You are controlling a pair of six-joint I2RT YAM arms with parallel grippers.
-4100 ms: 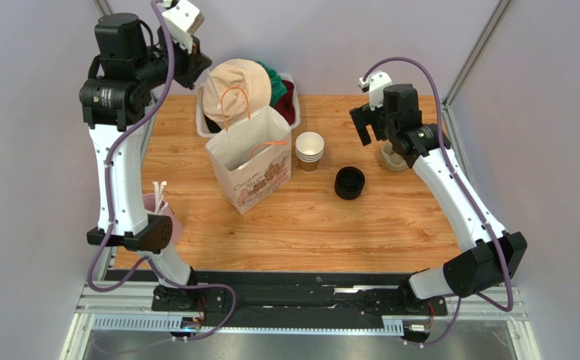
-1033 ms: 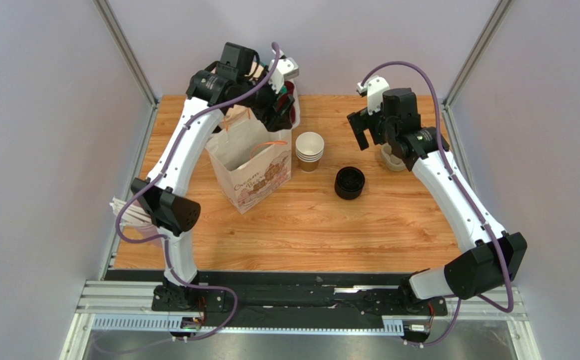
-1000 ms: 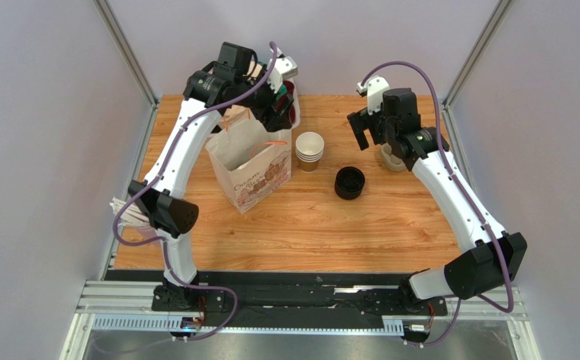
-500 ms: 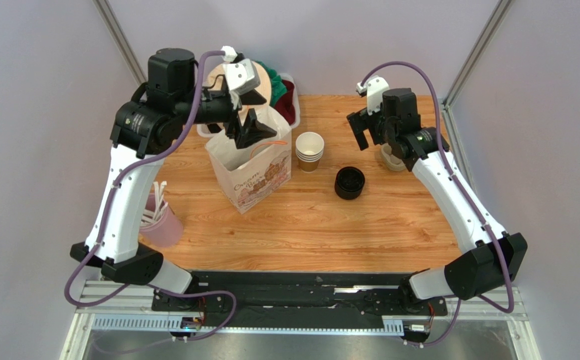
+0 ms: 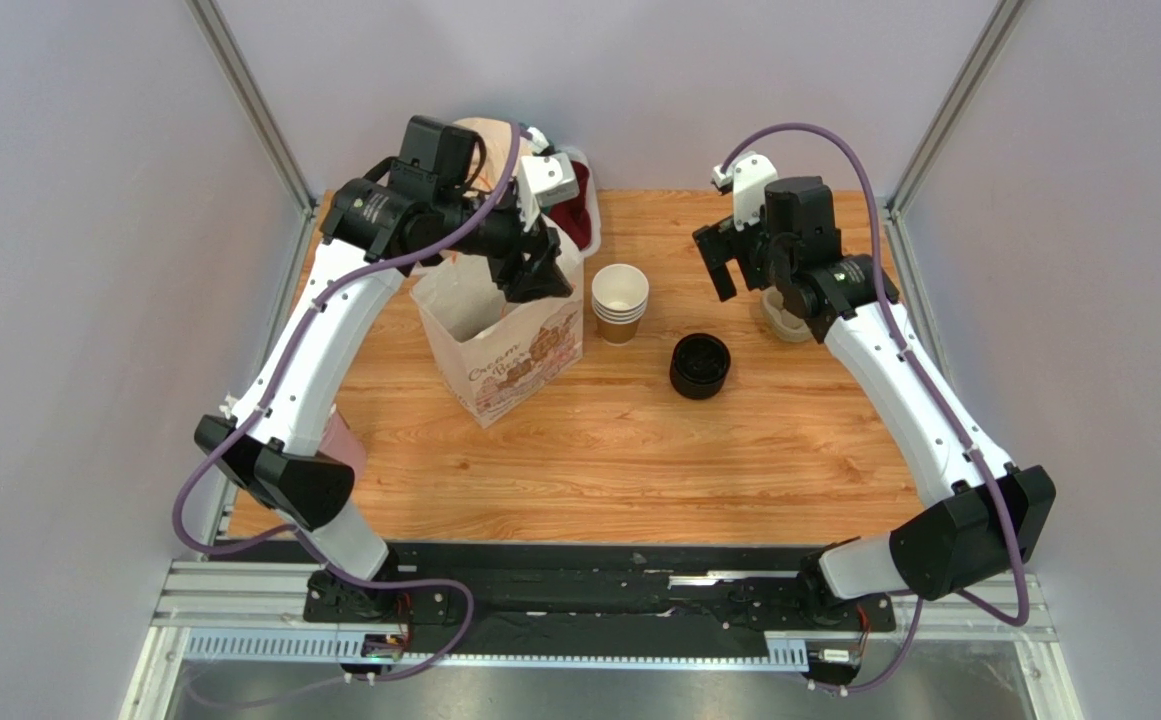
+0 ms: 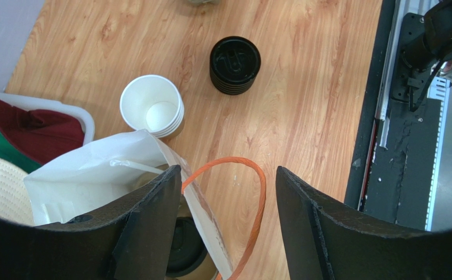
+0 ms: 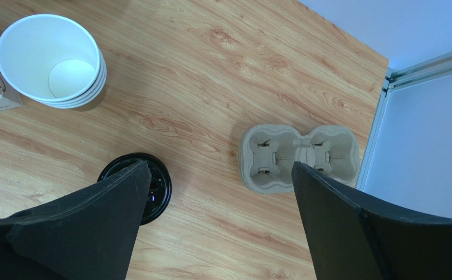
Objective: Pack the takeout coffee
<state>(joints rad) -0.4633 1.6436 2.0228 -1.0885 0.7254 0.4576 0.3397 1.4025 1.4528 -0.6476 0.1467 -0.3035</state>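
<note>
The takeout coffee point(image 6: 182, 252) stands inside the white paper bag point(image 5: 508, 342); only its black lid and a sliver of brown side show in the left wrist view. In the top view the bag's front wall hides it. My left gripper point(image 6: 227, 172) point(image 5: 535, 267) hangs open over the bag's mouth. Its jaws straddle the bag's front wall point(image 6: 196, 210) and one orange handle point(image 6: 258, 195), with a gap on both sides. A white straw point(image 6: 131, 167) lies in the bag. My right gripper point(image 7: 221, 166) point(image 5: 724, 258) stands open and empty above the table.
A stack of paper cups point(image 5: 619, 300) point(image 6: 152, 108) stands right of the bag, then a stack of black lids point(image 5: 700, 365) point(image 7: 139, 188). A cardboard cup carrier point(image 7: 298, 150) lies under my right arm. A bin of clothes and a hat point(image 5: 579, 192) sits behind the bag.
My left arm has swung forward and down to the bag's mouth, and its jaws have opened. The right arm has not moved.
</note>
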